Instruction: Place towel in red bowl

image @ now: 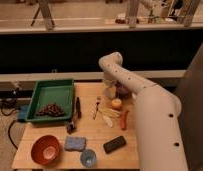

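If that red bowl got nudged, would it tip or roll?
Probably slide: the red bowl sits upright and wide. Its smooth plastic look suggests light, stiff, maybe slippery. The gripper hangs at the far edge of the table, away from it.

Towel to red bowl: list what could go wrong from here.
1. The gripper hangs at the table's far side by the purple bowl and yellow fruit; a grab may catch them.
2. The red bowl sits at the near left corner; the carry passes over utensils and could drop short.
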{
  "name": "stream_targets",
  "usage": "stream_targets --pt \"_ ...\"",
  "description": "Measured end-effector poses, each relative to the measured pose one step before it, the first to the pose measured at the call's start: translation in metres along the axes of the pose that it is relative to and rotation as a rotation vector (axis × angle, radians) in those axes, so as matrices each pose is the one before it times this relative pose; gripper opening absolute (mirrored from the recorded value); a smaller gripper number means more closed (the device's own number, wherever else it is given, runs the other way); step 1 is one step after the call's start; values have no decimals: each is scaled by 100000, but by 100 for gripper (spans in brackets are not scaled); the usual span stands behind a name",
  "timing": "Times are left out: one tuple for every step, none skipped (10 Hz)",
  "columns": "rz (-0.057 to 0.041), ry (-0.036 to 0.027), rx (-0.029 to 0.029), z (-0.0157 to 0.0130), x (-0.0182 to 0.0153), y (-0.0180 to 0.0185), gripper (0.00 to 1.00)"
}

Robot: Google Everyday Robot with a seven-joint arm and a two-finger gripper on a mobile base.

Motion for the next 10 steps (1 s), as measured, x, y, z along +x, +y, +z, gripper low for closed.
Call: stream_targets --pt "-7 -986 -447 531 36 76 80" --pt "-12 -531 -298 246 29 47 80" --pt "20 -533 -263 299 86 76 80" --pt "174 -282 -381 155 226 112 80" --pt "32 -206 -211 219 104 60 80" --pt "43 -194 -59 102 128 12 80" --pt "39 -195 -324 270 176 43 80" --pt "113 -138 -214 218 162 -10 80" --pt "137 -4 -380 201 153 49 80" --pt "192 118 -312 266 198 66 80"
